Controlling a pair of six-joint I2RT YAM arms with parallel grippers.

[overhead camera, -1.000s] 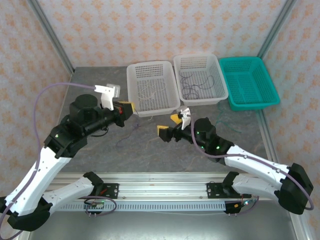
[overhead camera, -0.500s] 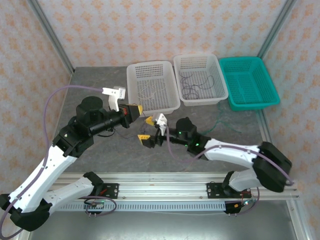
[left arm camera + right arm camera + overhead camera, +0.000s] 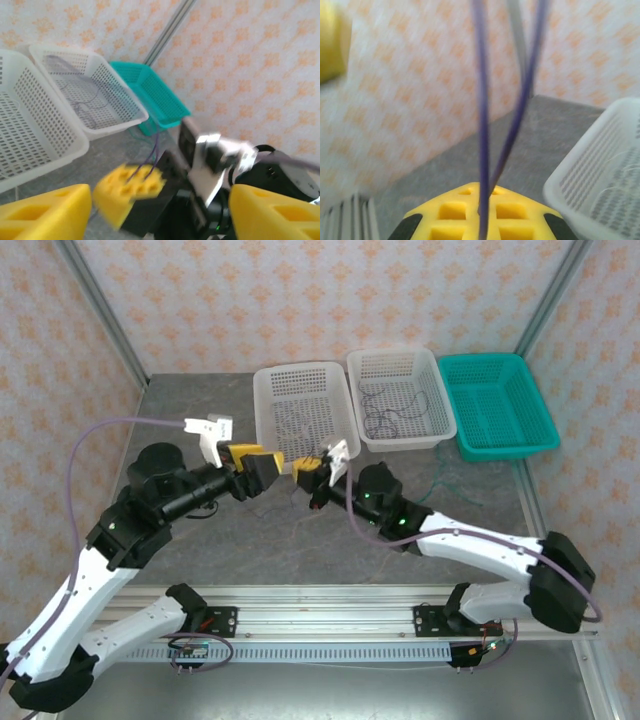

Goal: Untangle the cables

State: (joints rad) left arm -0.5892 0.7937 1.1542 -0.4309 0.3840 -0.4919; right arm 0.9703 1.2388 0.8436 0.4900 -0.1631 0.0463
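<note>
A purple cable (image 3: 481, 125) is pinched in the right hand (image 3: 310, 469). Its yellow fingers (image 3: 480, 220) are pressed together on the cable, and two thin strands rise straight up out of them in the right wrist view. That hand sits near the middle of the bench (image 3: 200, 400), just in front of the near rim of the left basket (image 3: 268, 410). At its 9 o'clock, just beside it, the left hand (image 3: 257, 464) points toward it. The left hand's yellow fingers (image 3: 47, 212) stand well apart with nothing between them except air. In the left wrist view the right hand's yellow block appears in that gap with the purple strands trailing up and back from it. The two hands do not touch. Toward 12 o'clock, a thin white cable (image 3: 297, 426) lies loosely curled in the left basket. Beside it toward 1 o'clock, the middle basket (image 3: 395, 360) holds a dark cable (image 3: 383, 423) in loose loops on its floor. Further round toward 2 o'clock stands the teal basket (image 3: 520, 370). A faint green cable (image 3: 438, 483) lies on the bench just in front of the gap between the middle and teal baskets. The three baskets stand side by side along the far edge of the bench, close under the patterned wall (image 3: 330, 290).
</note>
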